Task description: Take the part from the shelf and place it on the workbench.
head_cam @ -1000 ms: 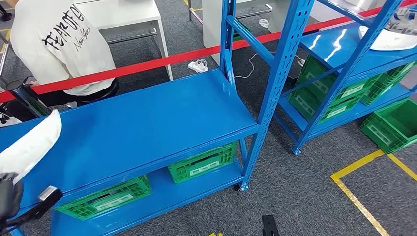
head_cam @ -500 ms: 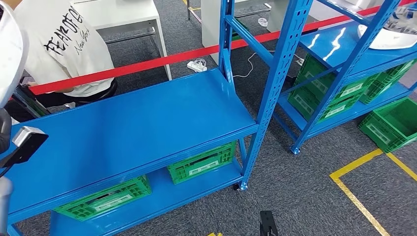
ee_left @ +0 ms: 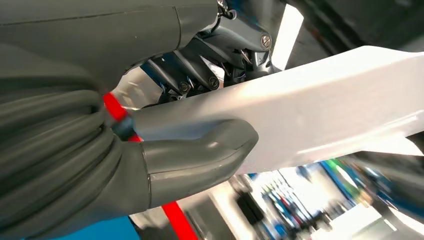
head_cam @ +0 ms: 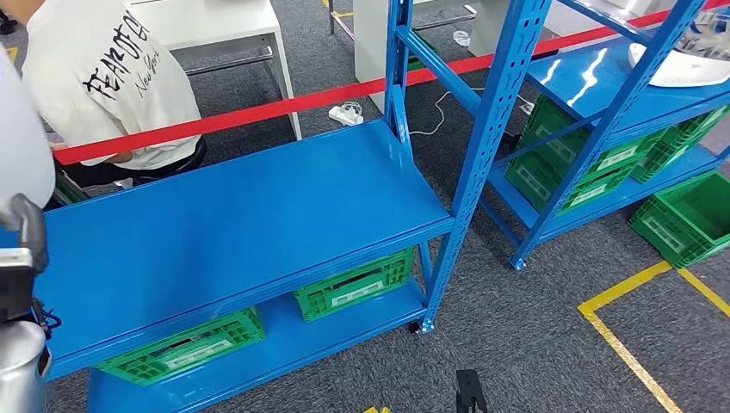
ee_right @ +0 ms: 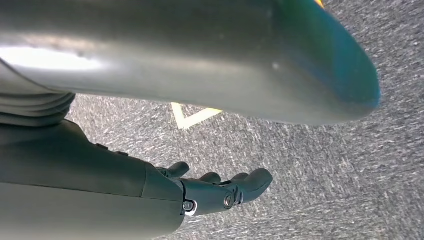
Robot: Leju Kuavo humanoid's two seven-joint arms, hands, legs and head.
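Observation:
My left hand [ee_left: 165,165] grips a long white part [ee_left: 325,115], with the thumb pressed against its flat side and the darker fingers behind it. In the head view the white part [head_cam: 24,146] stands at the far left edge, above the blue shelf [head_cam: 258,215], with my silver left arm [head_cam: 19,370] below it. My right hand [ee_right: 225,192] hangs over grey carpet with its fingers apart and nothing in it. A second white part [head_cam: 689,60] lies on the upper level of the blue rack at the far right.
Green crates [head_cam: 353,284] sit on the lower shelf levels and one on the floor [head_cam: 689,219]. A red tape [head_cam: 284,105] runs behind the shelf. A person in a white T-shirt [head_cam: 103,77] sits behind it. Yellow lines [head_cam: 628,288] mark the carpet.
My left arm has lifted the white part from low over the shelf's front left corner to high along the left edge. The shelf and crates have not moved.

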